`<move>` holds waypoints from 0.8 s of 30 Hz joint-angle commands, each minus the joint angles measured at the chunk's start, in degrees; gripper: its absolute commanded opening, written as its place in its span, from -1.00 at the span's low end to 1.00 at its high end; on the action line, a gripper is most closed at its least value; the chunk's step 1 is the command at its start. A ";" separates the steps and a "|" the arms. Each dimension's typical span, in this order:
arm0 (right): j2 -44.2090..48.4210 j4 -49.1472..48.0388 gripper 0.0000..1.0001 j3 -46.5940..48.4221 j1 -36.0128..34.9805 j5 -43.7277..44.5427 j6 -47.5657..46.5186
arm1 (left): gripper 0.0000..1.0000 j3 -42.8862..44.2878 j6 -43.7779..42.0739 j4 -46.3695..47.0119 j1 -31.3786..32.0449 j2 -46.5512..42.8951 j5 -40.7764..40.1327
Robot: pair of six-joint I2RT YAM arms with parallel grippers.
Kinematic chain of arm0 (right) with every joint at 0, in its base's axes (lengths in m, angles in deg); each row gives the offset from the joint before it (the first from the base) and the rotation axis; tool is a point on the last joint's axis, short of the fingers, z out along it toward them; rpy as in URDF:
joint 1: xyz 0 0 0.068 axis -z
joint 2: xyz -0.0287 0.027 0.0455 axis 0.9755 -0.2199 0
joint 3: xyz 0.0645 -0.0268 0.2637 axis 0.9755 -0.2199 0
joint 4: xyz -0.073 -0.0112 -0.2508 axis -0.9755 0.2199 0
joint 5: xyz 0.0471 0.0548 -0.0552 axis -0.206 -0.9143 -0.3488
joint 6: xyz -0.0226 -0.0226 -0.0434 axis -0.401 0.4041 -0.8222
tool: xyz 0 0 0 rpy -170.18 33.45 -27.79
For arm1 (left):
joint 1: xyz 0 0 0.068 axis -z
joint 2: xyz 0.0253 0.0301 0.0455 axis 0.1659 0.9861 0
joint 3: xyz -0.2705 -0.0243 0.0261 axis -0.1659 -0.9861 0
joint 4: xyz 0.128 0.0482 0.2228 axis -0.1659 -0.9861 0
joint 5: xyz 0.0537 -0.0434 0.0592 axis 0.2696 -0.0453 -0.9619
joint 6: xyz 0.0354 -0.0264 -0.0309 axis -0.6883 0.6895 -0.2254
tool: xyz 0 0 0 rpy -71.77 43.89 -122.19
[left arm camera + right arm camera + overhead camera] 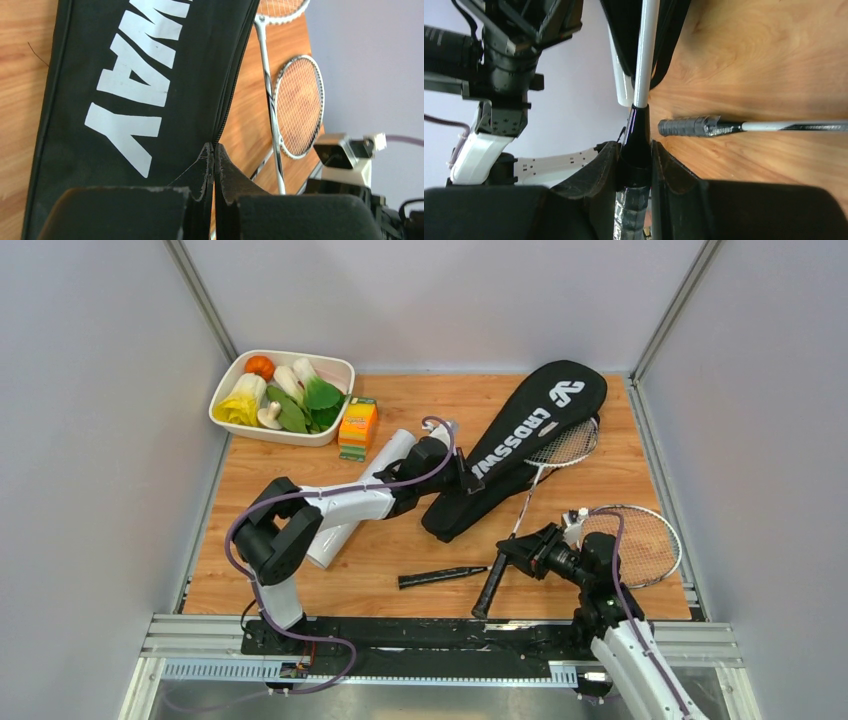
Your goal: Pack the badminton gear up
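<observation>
At the near edge, right gripper [635, 152]: jaws pinch the held racket [645, 50] at the dark cone where the taped grip meets the white shaft.
Near edge, loose racket [645, 545]: flat on the table [620, 470], apart from the bag; handle just beside the held one, head toward the right edge.
Handling, rackets: probably light, with a stiff frame, springy shaft and delicate strings. The grip or cone is the sound hold, never the strings.
Centre, left gripper [214, 155]: fingertips pressed together on the bag's zip edge.
Centre to far right, CROSSWAY bag [530, 425]: lies slantwise; the held racket's head sits at its open side, how far in cannot be told.
Handling, bag: soft and limp, likely to sag shut unless its edge is lifted.
Left of centre, white tube [388, 452]: partly beneath the left arm [340, 502]; smooth, likely to roll.
Far left corner: dish of toy vegetables [280, 435], with the orange-and-green box [357, 427] just beside it; neither is gear.
</observation>
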 commanded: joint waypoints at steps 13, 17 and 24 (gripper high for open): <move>-26.57 -29.77 -1.00 4.82 0.07 -2.65 -10.49 | -1.00 -2.32 -6.57 2.85 1.29 -5.61 7.64; -29.36 -30.13 -1.00 5.80 0.40 2.57 -12.09 | -1.00 -2.87 -6.96 2.60 1.29 -5.76 8.99; -42.50 -37.62 -1.00 10.22 0.44 6.25 -12.38 | -1.00 -6.85 -6.99 3.99 1.31 -7.82 10.00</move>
